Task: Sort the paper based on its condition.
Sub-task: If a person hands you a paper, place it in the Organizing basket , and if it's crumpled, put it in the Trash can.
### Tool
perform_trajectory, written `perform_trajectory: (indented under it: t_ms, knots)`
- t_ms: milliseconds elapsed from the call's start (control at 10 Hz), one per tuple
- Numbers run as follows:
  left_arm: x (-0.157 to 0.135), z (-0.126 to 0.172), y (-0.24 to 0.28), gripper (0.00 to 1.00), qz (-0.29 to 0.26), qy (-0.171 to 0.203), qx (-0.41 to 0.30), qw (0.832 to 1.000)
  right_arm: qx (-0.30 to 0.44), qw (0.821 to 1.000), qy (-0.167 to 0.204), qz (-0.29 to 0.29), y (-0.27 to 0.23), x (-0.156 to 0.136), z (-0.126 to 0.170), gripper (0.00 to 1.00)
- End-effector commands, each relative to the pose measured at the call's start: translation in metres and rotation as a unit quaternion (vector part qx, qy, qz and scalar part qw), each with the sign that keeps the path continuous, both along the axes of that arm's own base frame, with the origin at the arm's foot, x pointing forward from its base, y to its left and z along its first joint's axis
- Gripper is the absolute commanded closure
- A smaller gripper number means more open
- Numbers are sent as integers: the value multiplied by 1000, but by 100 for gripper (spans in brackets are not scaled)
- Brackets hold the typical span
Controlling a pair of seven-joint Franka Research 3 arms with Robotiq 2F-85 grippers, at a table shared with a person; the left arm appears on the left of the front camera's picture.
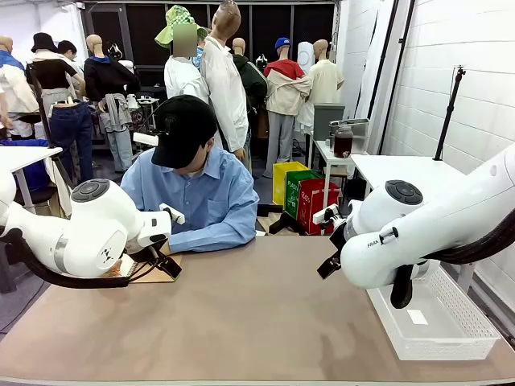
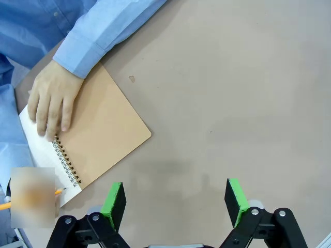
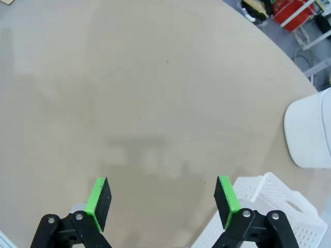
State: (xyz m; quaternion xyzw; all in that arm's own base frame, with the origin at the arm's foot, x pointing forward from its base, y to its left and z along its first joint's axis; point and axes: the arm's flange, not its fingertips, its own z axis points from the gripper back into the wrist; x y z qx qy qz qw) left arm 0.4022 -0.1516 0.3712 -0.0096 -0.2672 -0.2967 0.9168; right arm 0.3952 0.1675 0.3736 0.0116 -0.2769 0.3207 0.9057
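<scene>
A spiral-bound notebook (image 2: 101, 132) with a brown kraft cover lies open on the table in front of the person. One hand (image 2: 51, 103) rests on its white page (image 2: 33, 137), and a pencil tip (image 2: 59, 191) touches that page. No loose sheet of paper is in view. My left gripper (image 2: 176, 204) hovers open above bare table, just right of the notebook, with nothing between its green pads. In the front view it hangs at the notebook's (image 1: 154, 275) edge. My right gripper (image 3: 163, 201) is open and empty over bare table.
A white plastic basket (image 1: 471, 342) stands at the table's right edge with a tiny white scrap (image 1: 417, 317) inside; its corner (image 3: 274, 204) shows beside my right fingers. The person leans over the far left of the table. The brown tabletop (image 1: 257, 322) lies bare in the middle.
</scene>
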Motion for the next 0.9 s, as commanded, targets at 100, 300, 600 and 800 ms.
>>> perform_trajectory:
  t_ms: [100, 300, 600, 800]
  knots:
    - [0, 0, 1, 0, 1, 0, 0, 1000, 0, 1000, 0, 0, 0, 0, 0, 0]
    - [0, 0, 1, 0, 1, 0, 0, 1000, 0, 1000, 0, 0, 0, 0, 0, 0]
    - [0, 0, 0, 0, 0, 0, 0, 1000, 0, 1000, 0, 0, 0, 0, 0, 0]
    - [-9, 35, 1, 0, 9, -13, 3, 1000, 13, 1000, -3, 19, -4, -6, 39, 0]
